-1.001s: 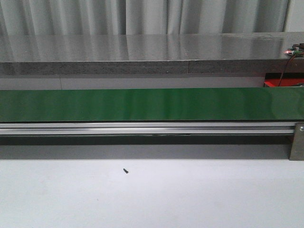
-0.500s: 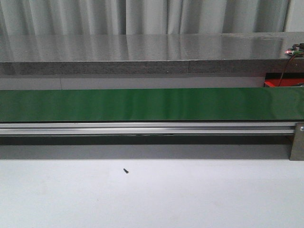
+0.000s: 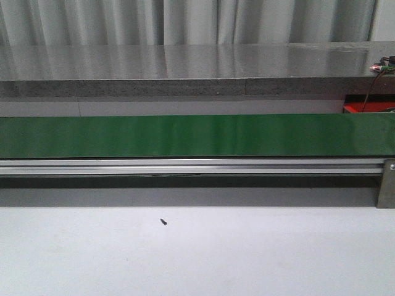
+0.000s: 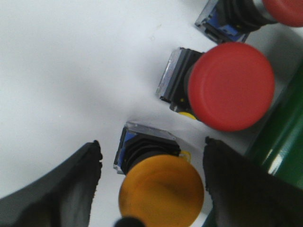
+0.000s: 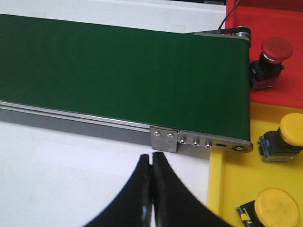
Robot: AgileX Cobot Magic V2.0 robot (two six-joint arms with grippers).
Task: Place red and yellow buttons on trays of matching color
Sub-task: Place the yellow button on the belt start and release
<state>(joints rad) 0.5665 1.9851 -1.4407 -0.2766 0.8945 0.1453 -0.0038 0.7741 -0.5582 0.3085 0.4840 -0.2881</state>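
Observation:
In the left wrist view my left gripper (image 4: 151,143) is open, its two dark fingers either side of a yellow button (image 4: 161,189) lying on the white table, with a gap on each side. A red button (image 4: 230,86) lies just beyond it, and another red button (image 4: 284,9) shows at the frame's edge. In the right wrist view my right gripper (image 5: 151,159) is shut and empty above the white table, near the belt's end bracket. The red tray (image 5: 279,90) holds one red button (image 5: 276,48). The yellow tray (image 5: 236,182) holds two yellow buttons (image 5: 292,130) (image 5: 277,206). The front view shows no gripper or button, but a corner of the red tray.
The green conveyor belt (image 3: 197,135) runs across the table on an aluminium rail (image 3: 185,166), and its end (image 5: 199,85) reaches the trays. A small black screw (image 3: 163,221) lies on the white table. A grey shelf (image 3: 185,71) stands behind the belt.

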